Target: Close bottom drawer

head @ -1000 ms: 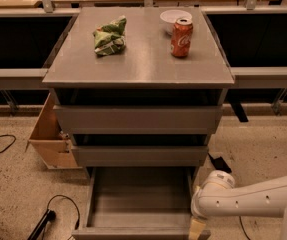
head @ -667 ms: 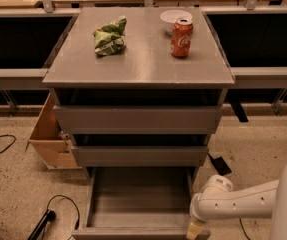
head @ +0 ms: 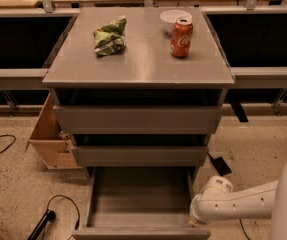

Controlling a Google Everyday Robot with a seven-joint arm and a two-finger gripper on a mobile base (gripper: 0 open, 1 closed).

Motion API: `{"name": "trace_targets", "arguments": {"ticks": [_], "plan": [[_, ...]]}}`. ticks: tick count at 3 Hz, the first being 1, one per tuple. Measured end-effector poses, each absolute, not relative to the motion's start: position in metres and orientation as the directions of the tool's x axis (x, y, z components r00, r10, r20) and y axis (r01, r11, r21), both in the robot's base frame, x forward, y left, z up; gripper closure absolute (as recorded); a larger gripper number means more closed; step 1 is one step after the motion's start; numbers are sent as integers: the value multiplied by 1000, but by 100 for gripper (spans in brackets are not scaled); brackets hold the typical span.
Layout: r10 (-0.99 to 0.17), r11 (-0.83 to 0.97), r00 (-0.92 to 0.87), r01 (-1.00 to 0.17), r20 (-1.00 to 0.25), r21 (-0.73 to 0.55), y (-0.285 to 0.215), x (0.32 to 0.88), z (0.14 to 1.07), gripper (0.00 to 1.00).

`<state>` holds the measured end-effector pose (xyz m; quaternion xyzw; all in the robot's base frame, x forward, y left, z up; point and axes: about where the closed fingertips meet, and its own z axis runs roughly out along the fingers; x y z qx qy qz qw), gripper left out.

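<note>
"Camera view, just the one. How many drawers?"

"Three, in a grey metal cabinet (head: 138,64), all with flat fronts and no handles. The bottom drawer (head: 138,201) stands pulled far out toward the camera, its bare rectangular tray showing. The middle drawer (head: 140,155) and top drawer (head: 138,119) sit much further in."

"And on top?"

"One red can (head: 181,37), upright, just in front of one white bowl (head: 172,17). One crumpled green bag (head: 110,35) lies to the left, well apart from both. The top is smooth, with a dull sheen."

"The gripper?"

"One white arm (head: 238,204), rounded and glossy, reaches in from the lower right. The gripper (head: 197,225) is at the bottom drawer's right front corner, mostly hidden under the wrist at the frame's lower edge — whether it is parted or closed I cannot tell."

"Room around it?"

"Speckled floor (head: 263,144) lies bare to the drawer's right. On the left, one open cardboard box (head: 48,139) rests against the cabinet, and one black cable (head: 58,204) loops beside the drawer's left wall — tighter on that side."
</note>
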<state>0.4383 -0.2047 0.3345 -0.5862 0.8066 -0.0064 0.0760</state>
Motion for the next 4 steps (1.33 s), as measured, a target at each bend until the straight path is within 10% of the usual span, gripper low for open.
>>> {"name": "trace_targets", "arguments": {"ticks": [2, 4], "plan": [[-939, 332, -323, -941, -122, -62, -201, 428, 303, 100], [-891, 409, -414, -910, -185, 63, -176, 373, 149, 100]]}}
